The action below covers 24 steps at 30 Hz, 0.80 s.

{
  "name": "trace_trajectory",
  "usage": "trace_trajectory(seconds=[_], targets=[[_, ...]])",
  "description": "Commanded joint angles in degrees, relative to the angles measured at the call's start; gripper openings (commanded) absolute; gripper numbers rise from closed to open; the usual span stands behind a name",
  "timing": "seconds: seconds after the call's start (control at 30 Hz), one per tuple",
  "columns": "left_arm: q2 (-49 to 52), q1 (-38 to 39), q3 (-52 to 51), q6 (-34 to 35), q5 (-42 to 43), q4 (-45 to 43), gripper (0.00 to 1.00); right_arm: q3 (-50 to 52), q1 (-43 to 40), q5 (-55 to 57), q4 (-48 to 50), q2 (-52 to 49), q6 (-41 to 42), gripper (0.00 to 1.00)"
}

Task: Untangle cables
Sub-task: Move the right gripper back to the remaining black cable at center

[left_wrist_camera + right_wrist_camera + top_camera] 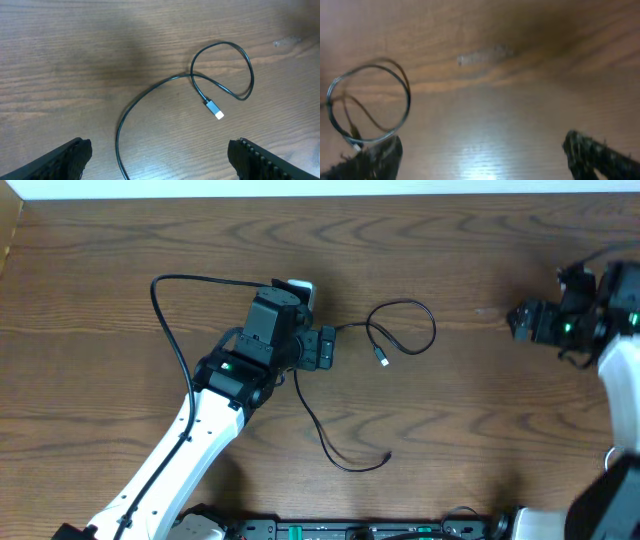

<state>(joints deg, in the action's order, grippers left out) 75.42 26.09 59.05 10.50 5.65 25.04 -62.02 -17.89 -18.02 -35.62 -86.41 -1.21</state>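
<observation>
Left claw is spread wide and holds nothing. It hovers over the middle of the tabletop. Right claw is also spread and empty, well off at the right edge.

The black cable lies loose and flat on the wood. It passes under my left claw, and to the right it curls into a single loop. The cord crosses itself once there, and its plug lies just below the crossing. The other end trails down toward the near edge, where a small tip lies by itself.

A second black cord arcs left of my arm toward a white block. I can't tell whether it's a task cable or arm wiring.

Handling, my guess:
- The cable looks thin, light and limp, so it will likely drag and flop rather than hold its shape.
- The jacket looks smooth and could slip in a loose pinch.
- It is not fragile, but I shouldn't yank the plug.
- The best hold is probably on the cord just behind the plug; pulling it out through the loop should undo the crossing.
- The strand between my left fingers is the nearest alternative.

No containers in view.
</observation>
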Motion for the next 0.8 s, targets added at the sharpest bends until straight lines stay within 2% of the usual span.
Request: trace_trajectory(seconds=[0.0,0.07,0.13,0.27,0.4,0.57,0.77], targets=[[-0.2,-0.17,0.13,0.37,-0.09,-0.15,0.92,6.49,0.35,-0.15,2.91,6.29,11.06,0.99],[-0.2,0.15,0.13,2.8,0.02,-0.24,0.92,8.24,0.52,-3.15,3.61,9.42,15.54,0.99],[-0.2,0.68,0.13,6.97,1.55,-0.26,0.93,9.16,1.62,-8.52,4.9,12.09,15.56,0.99],[-0.2,1.27,0.13,7.34,1.33,0.0,0.97,9.25,5.14,-19.82,6.64,14.69,5.55,0.99],[-0.17,1.27,0.13,7.39,1.4,0.02,0.99,9.27,9.73,-25.2,6.34,14.78,-0.57,0.99],[-0.17,1.27,0.13,7.37,1.38,0.98,0.98,9.27,17.68,-24.94,6.27,12.96,-7.54,0.99],[-0.17,1.2,0.13,6.75,-1.46,3.69,0.98,9.27,25.09,-17.86,6.38,7.39,-8.15,0.99]])
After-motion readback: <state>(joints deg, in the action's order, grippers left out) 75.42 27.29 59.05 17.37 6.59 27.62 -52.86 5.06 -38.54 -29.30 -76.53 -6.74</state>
